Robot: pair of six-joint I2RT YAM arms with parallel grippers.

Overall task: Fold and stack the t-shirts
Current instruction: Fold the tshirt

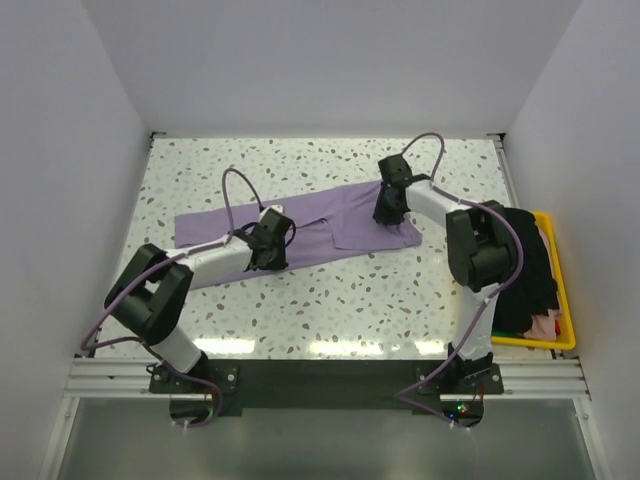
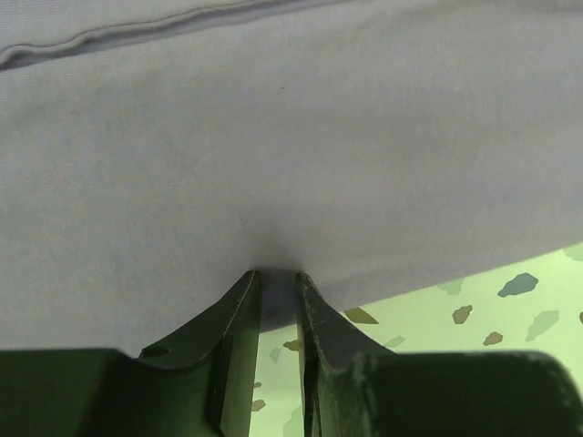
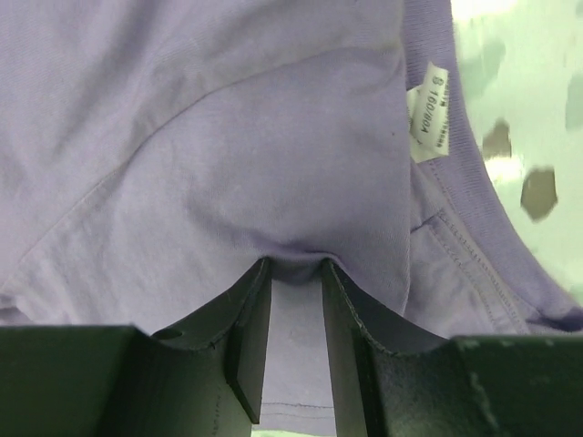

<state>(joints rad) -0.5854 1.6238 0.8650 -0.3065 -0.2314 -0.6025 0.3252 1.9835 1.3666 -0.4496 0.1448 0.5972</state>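
Observation:
The lavender t-shirt (image 1: 330,222) lies stretched across the middle of the speckled table, folded lengthwise. My left gripper (image 1: 268,245) is part open over its near edge at the left; in the left wrist view the cloth (image 2: 273,164) lies beneath the fingertips (image 2: 278,278). My right gripper (image 1: 388,205) is part open on the shirt near the collar; the right wrist view shows the cloth (image 3: 228,137) creased at the fingertips (image 3: 296,264) and the white neck label (image 3: 428,111) to the right. The black t-shirt (image 1: 530,270) lies in the yellow bin.
A yellow plastic bin (image 1: 560,300) stands at the table's right edge, holding dark and pinkish clothes. White walls close in the table on three sides. Bare speckled table (image 1: 330,310) lies between the shirt and the arm bases.

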